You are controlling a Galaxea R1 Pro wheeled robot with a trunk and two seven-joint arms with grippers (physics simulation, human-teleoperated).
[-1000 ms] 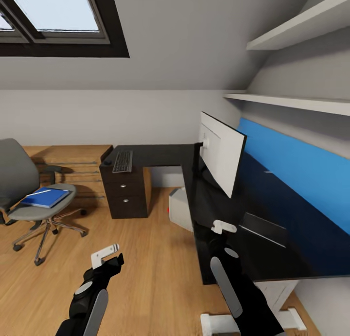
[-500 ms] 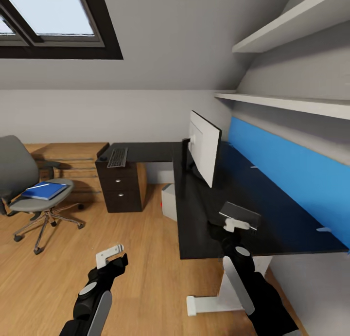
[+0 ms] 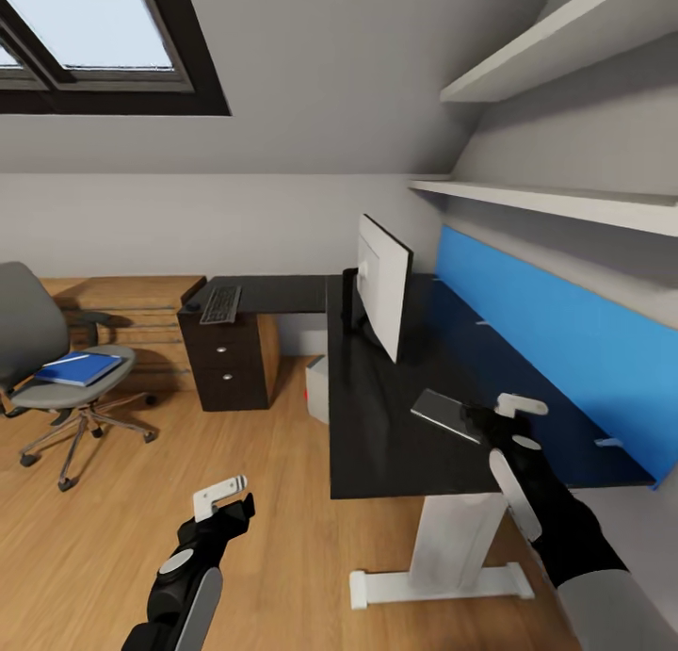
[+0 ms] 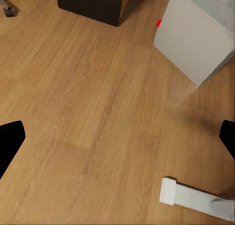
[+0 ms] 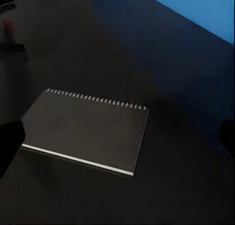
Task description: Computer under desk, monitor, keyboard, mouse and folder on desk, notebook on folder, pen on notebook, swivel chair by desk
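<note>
The black L-shaped desk (image 3: pixel 377 434) carries the monitor (image 3: pixel 381 284) and, on its far wing, the keyboard (image 3: pixel 220 304) with the mouse (image 3: pixel 192 306) beside it. A thin grey notebook (image 3: pixel 444 413) lies on the near part of the desk. My right gripper (image 3: pixel 504 414) hovers open just right of it, and the right wrist view looks down on the spiral-bound notebook (image 5: pixel 85 129). The computer (image 3: pixel 317 387) stands on the floor under the desk. The swivel chair (image 3: pixel 47 368) at left holds the blue folder (image 3: pixel 80 368) with the pen (image 3: pixel 68 359) on it. My left gripper (image 3: pixel 221 498) hangs open over the floor.
A blue back panel (image 3: pixel 537 340) runs along the desk's wall side, with white shelves (image 3: pixel 556 199) above. An oak drawer chest (image 3: pixel 141 312) stands behind the chair. In the left wrist view, the computer case (image 4: pixel 196 34) and the desk's white foot (image 4: pixel 196 198) lie on the wooden floor (image 4: pixel 98 112).
The whole view has shifted as the camera moved. My right gripper has gone from the desk's near edge, past above the notebook, to its right side. The left arm holds its pose.
</note>
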